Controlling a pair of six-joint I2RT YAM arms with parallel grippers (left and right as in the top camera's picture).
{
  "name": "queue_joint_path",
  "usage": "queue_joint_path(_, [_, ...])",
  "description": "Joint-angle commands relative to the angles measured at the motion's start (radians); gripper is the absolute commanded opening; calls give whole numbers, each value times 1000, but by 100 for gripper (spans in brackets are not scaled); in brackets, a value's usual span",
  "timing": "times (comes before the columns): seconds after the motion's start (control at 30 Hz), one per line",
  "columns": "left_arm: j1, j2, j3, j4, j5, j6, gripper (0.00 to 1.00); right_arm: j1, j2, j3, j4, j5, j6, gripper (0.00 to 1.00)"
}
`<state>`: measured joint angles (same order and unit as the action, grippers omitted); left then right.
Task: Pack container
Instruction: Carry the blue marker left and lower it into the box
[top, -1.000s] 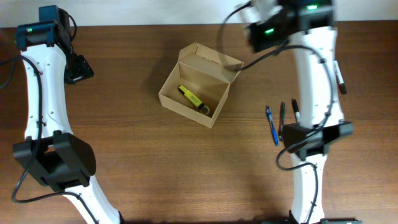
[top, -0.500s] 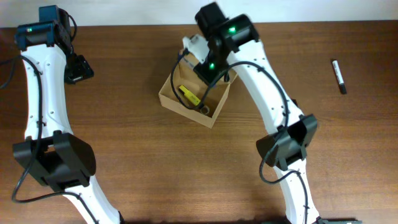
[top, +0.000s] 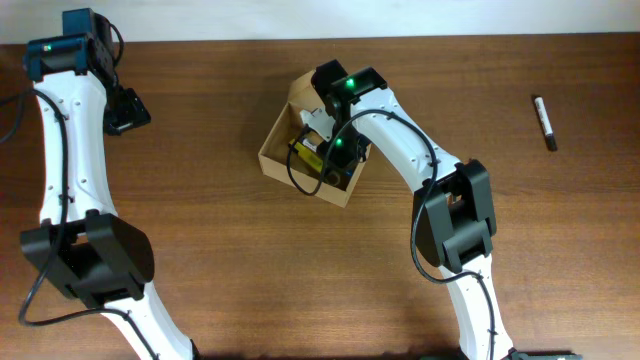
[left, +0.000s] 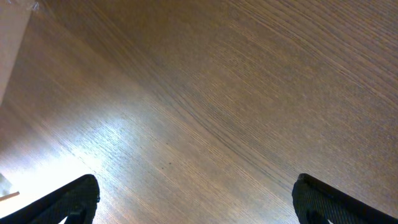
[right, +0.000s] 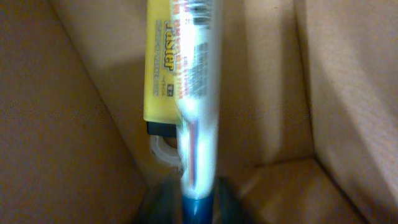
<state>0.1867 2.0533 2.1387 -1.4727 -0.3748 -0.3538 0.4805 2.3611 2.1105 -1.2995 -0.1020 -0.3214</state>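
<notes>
Pen (right: 196, 93) being let go by our right pincer (right: 188, 208) inside the box (right: 62, 137); our left pincer (left: 199, 204) gapes empty above the surface (top: 200, 250).

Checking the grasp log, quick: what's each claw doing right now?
Left claw: open, holding nothing.
Right claw: opening to release a pen, at the box.

The bench (top: 220, 260) is brown wood with a fine grain. The container (top: 272, 150), an open tan cardboard box, sits toward its far middle. A black marker (top: 544, 122) lies well apart, to the right.
</notes>
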Motion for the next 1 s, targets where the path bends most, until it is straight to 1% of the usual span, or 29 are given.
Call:
queue_joint_path(0.0, [8, 9, -5, 0, -6, 11, 100, 4, -1, 11, -1, -1, 56, 34])
queue_joint_path(0.07, [8, 9, -5, 0, -6, 11, 100, 4, -7, 37, -6, -3, 68, 35])
queue_joint_path(0.17, [8, 9, -5, 0, -6, 11, 100, 4, -34, 90, -28, -2, 77, 43])
queue_joint_path(0.3, [8, 9, -5, 0, -6, 11, 100, 3, -90, 221, -56, 3, 97, 46])
queue_joint_path(0.37, [8, 9, -5, 0, -6, 11, 100, -5, -120, 297, -56, 31, 121, 50])
queue_joint_path(0.5, [8, 9, -5, 0, -6, 11, 100, -48, -158, 428, -58, 125, 121, 57])
queue_joint_path(0.57, [8, 9, -5, 0, -6, 11, 100, -87, -158, 473, -57, 190, 120, 58])
queue_joint_path(0.67, [8, 9, -5, 0, -7, 11, 100, -168, -155, 477, -50, 250, 105, 59])
queue_joint_path(0.73, [8, 9, -5, 0, -6, 11, 100, -230, -145, 476, -51, 249, 93, 60])
queue_joint_path(0.77, [8, 9, -5, 0, -6, 11, 100, -264, -138, 474, -50, 248, 93, 62])
queue_joint_path(0.9, [8, 9, -5, 0, -6, 11, 100, -406, -109, 474, -46, 230, 94, 63])
queue_joint_path(0.97, [8, 9, -5, 0, -6, 11, 100, -481, -89, 473, -45, 179, 95, 63])
